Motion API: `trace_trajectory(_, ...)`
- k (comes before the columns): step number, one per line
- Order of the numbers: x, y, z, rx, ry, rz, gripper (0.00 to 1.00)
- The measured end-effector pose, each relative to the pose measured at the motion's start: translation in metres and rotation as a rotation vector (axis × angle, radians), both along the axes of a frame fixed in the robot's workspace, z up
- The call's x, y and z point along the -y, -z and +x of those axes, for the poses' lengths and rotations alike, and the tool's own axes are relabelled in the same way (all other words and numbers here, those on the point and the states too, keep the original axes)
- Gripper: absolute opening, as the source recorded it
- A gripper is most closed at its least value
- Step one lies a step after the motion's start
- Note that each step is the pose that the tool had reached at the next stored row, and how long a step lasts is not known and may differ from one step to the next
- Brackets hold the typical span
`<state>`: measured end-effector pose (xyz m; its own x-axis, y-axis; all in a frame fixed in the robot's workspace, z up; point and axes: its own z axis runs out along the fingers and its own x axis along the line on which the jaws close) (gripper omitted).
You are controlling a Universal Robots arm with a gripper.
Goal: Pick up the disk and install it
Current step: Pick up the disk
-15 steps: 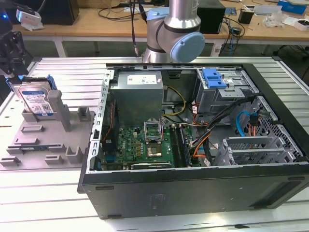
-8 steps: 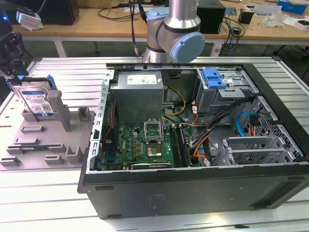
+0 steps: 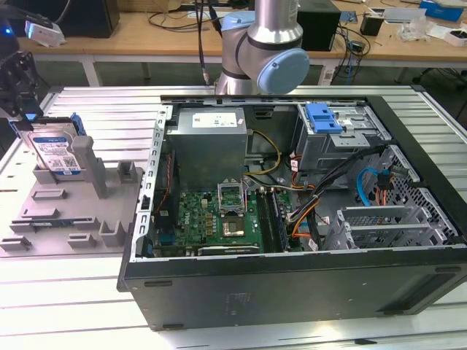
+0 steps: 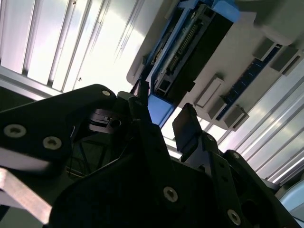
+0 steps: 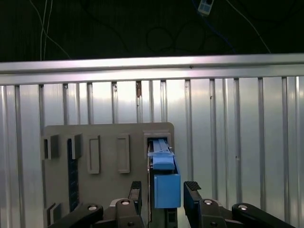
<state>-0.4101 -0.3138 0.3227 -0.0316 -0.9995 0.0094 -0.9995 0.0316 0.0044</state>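
The disk (image 3: 60,151) stands on edge in a slot of the grey fixture (image 3: 69,211) at the exterior view's left, its white-and-blue label showing and its blue bracket around it. My gripper (image 3: 24,117) hangs just above its far end. In the first wrist view the gripper (image 5: 164,190) is open, with one black finger (image 5: 136,188) on each side of the blue bracket of the disk (image 5: 166,183) and a thin gap to each. In the second wrist view the gripper (image 4: 164,118) straddles the disk (image 4: 190,52) at its blue end.
An open computer case (image 3: 292,281) lies at the exterior view's middle and right, holding a grey power-supply box (image 3: 208,142), a motherboard (image 3: 219,219), cables and a blue latch on a grey cage (image 3: 325,120). The arm's base (image 3: 266,51) stands behind it. All rest on a slatted aluminium table (image 3: 95,109).
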Motion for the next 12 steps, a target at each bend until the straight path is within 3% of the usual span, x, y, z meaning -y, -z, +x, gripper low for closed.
trace_trajectory(12,0.0,0.0086,0.0,-0.0001,0.0,0.0074,0.48)
